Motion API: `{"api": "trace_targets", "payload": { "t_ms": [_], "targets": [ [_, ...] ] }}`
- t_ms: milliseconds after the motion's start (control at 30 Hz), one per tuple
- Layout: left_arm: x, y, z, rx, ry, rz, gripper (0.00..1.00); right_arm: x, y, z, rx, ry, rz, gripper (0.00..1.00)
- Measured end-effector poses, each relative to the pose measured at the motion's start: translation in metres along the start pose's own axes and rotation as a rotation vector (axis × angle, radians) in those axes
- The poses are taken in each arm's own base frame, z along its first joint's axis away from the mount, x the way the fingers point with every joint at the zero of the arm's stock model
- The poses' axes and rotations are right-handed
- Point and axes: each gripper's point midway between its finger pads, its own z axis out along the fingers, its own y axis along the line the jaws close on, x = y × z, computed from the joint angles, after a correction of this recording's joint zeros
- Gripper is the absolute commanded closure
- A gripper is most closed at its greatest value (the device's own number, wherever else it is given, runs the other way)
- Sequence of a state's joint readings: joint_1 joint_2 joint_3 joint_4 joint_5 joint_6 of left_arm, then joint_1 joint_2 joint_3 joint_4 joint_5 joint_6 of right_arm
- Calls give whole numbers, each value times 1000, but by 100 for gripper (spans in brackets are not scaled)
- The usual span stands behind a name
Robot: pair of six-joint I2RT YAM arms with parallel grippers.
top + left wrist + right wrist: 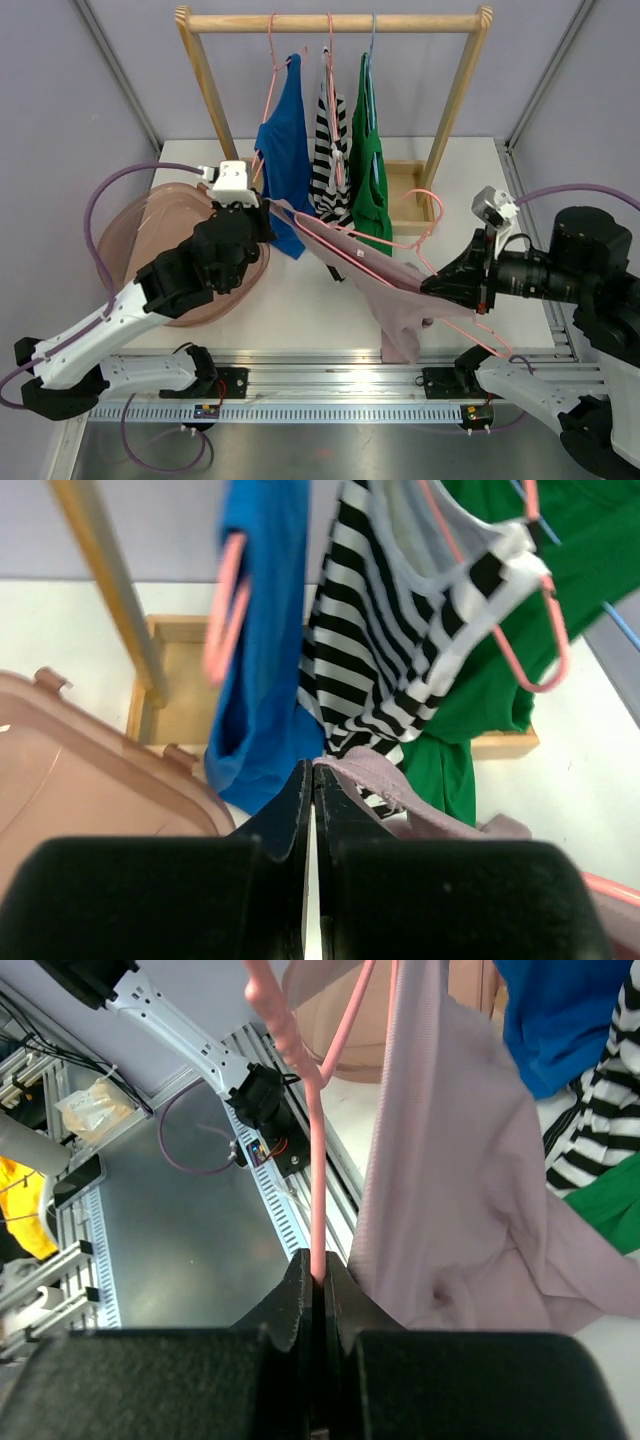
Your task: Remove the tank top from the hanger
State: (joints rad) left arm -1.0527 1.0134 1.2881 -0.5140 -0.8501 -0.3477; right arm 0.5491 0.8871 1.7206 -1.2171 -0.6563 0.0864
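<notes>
Pinched shut with the left gripper [312, 772] on a strap end of the mauve tank top [402, 312], and clamped with the right gripper [320, 1265] on the wire of the pink hanger [317, 1160], leaving the garment slung between both above the near middle of the table [290, 300]. Judged as the hanging step: next calls for letting go of the strap onto the hanger while bracing the wire. From above, shows the whole stretched span; from the wrists only, the tight closures on cloth and wire.
</notes>
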Motion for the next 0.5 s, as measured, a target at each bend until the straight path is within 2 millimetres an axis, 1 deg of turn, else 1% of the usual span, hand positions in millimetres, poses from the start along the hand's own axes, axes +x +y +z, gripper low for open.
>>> {"api": "trace_targets", "payload": {
  "t_ms": [33,100,167,233,267,333,433,500],
  "targets": [
    [-1,7,-2,-19,-1,-21,100,0,3,-4,-7,-10,-23,100],
    [-6,14,-9,-18,-12,-67,100,-1,10,-11,-16,-40,-67,100],
    [-10,16,-18,20,-30,-115,100,-5,15,-17,-25,-87,-112,100],
    [-6,14,-26,90,-33,-143,100,-11,18,-19,-36,-157,-161,100],
    [-1,11,-30,135,-34,-151,100,-13,17,-18,-40,-191,-174,100],
    [13,0,-38,261,-32,-155,100,-18,12,-10,-46,-269,-184,100],
    [42,-28,-53,490,-5,-125,100,-22,-1,9,-58,-366,-171,100],
    [59,-44,-63,617,22,-102,100,-34,-11,23,-66,-447,-169,100]
  ]
}}
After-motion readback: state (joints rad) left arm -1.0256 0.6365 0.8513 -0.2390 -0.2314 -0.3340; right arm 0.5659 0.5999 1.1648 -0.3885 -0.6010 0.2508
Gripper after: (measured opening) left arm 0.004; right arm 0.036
